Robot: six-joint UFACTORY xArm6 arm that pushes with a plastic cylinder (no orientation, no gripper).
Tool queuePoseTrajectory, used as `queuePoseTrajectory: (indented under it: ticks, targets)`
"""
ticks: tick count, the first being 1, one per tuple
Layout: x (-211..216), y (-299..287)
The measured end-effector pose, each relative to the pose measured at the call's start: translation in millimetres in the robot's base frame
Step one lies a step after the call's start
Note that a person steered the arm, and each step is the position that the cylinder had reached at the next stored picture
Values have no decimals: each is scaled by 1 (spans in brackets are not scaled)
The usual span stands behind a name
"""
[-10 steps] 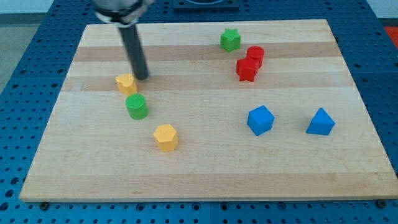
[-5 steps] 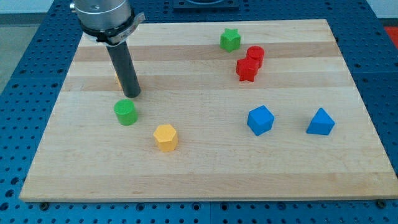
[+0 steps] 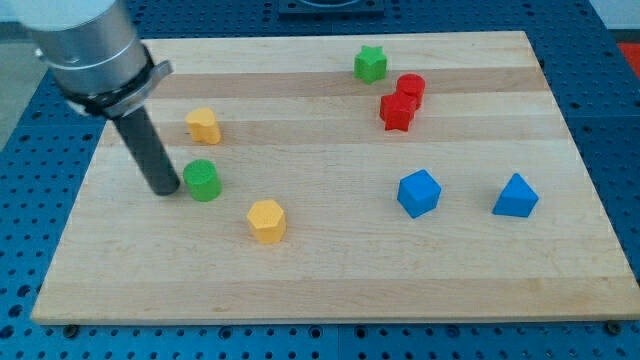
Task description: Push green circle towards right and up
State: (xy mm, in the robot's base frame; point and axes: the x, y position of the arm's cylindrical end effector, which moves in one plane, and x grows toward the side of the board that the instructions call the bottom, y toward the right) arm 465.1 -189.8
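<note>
Green circle is seen at the board's left, between two yellow blocks. My tip, a bare rod holding nothing, is set just left of it, seemingly touching, though contact cannot be confirmed.

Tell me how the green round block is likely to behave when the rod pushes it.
The green circle looks short and flat-based, so it will probably slide, not tip. Its round side may let it slip off my tip, which sits just at its left. The smooth wooden board likely offers little drag.
</note>
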Motion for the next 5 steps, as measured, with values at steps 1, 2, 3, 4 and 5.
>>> queuePoseTrajectory:
  ticks: [1,2,3,4,5]
  targets:
    - [16,-16]
    - [38,-8]
    - [8,36]
    - [17,1]
    - [-7,-52]
